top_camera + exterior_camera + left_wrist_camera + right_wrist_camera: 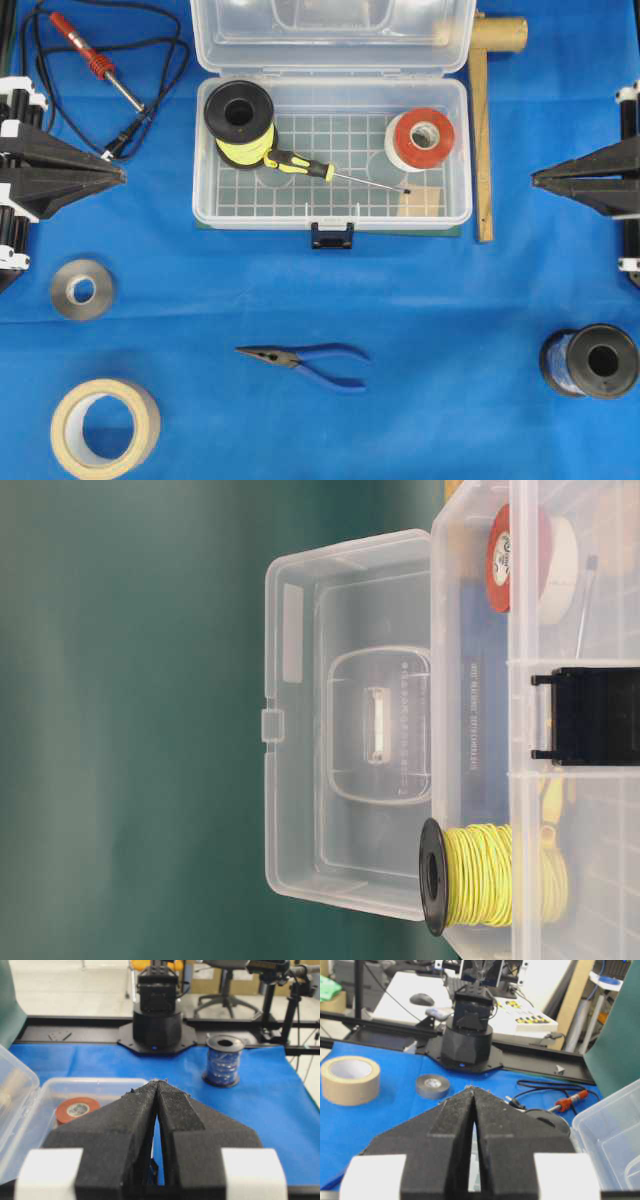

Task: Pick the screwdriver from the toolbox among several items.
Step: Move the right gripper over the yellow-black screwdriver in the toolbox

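The screwdriver (300, 165) with a yellow-and-black handle lies flat in the open clear toolbox (330, 222), its shaft pointing right toward a tan wooden square (420, 202). Its handle rests against a black spool of yellow wire (240, 120) at the box's left; a red-and-white tape roll (420, 138) stands at the right. My left gripper (120, 175) is shut and empty, left of the box. My right gripper (537, 180) is shut and empty, right of the box. The left wrist view shows the left gripper (157, 1081); the right wrist view shows the right gripper (472, 1089).
A red soldering iron (85, 45) with black cord lies at the back left. A grey tape roll (82, 289) and masking tape (104, 428) are front left. Blue pliers (310, 360) lie in front of the box. A blue wire spool (590, 362) is front right. A wooden bar (483, 130) flanks the box.
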You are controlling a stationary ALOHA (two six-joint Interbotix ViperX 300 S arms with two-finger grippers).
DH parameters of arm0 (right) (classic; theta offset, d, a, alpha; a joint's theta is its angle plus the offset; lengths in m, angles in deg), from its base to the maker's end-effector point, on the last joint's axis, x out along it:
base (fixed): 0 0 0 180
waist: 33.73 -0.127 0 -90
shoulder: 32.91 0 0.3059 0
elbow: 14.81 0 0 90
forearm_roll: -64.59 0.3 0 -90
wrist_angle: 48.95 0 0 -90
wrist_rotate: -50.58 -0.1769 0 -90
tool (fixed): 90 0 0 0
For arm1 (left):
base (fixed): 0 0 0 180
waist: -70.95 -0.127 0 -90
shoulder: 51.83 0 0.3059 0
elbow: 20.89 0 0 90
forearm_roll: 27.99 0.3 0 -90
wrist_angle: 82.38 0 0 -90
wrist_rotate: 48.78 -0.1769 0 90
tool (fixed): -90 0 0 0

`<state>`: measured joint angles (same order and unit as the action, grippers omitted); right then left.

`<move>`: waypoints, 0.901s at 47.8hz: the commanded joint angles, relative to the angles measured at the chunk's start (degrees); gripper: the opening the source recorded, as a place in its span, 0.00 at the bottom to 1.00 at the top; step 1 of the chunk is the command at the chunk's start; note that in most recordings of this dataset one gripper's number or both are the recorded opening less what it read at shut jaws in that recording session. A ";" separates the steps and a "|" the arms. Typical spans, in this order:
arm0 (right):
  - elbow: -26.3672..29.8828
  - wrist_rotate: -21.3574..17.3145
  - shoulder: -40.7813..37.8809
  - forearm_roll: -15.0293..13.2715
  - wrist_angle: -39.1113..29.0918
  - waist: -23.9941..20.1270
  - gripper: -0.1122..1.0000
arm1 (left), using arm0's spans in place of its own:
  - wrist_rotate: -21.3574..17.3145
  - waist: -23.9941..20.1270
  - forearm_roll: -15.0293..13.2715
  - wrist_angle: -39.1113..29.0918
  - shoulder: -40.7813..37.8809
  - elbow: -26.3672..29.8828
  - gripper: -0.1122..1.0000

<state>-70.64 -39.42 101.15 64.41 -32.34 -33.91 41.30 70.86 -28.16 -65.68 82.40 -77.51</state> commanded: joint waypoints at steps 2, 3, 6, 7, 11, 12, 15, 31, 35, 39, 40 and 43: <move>2.02 -0.53 -1.49 1.23 -0.44 0.62 0.10 | -0.09 0.70 -1.49 0.53 -0.26 0.97 0.10; 2.72 -0.70 -2.11 1.85 -1.05 0.62 0.10 | -0.09 0.70 -1.58 0.53 -0.26 0.97 0.10; 5.27 -1.41 -4.13 3.34 -4.13 0.70 0.10 | 0.00 0.70 -1.58 0.44 -0.26 0.97 0.11; 6.33 -1.58 -4.92 3.60 -5.27 0.79 0.10 | 0.00 0.70 -1.58 0.44 -0.35 0.97 0.10; 11.07 -2.20 -9.23 4.31 -10.72 1.58 0.10 | -0.09 0.70 -1.49 0.62 -0.44 0.97 0.11; 12.13 -2.37 -10.28 4.39 -11.95 1.76 0.10 | -0.09 0.70 -1.58 0.62 -0.53 0.97 0.11; 15.29 -3.34 -13.62 5.19 -15.21 2.81 0.10 | -0.18 0.70 -1.58 0.88 -0.62 0.97 0.11; 31.90 -14.85 -35.16 7.21 -28.04 10.72 0.12 | -0.09 0.44 -1.67 1.49 -0.62 1.05 0.11; 36.30 -16.70 -40.25 6.94 -32.61 11.87 0.26 | 0.09 0.18 -1.67 1.67 -0.26 1.05 0.11; 41.40 -17.75 -45.62 6.42 -38.50 12.74 0.47 | 0.09 0.18 -1.76 1.93 -0.09 1.05 0.10; 42.36 -17.84 -46.93 6.42 -39.55 12.83 0.53 | 0.09 0.09 -1.76 1.93 0.00 1.05 0.11; 45.62 -18.11 -50.63 6.42 -42.63 13.01 0.68 | 0.00 0.09 -1.76 1.85 0.00 0.97 0.11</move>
<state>-29.95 -57.26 54.04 71.00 -71.37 -21.25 41.30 71.13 -29.83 -64.36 82.58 -77.51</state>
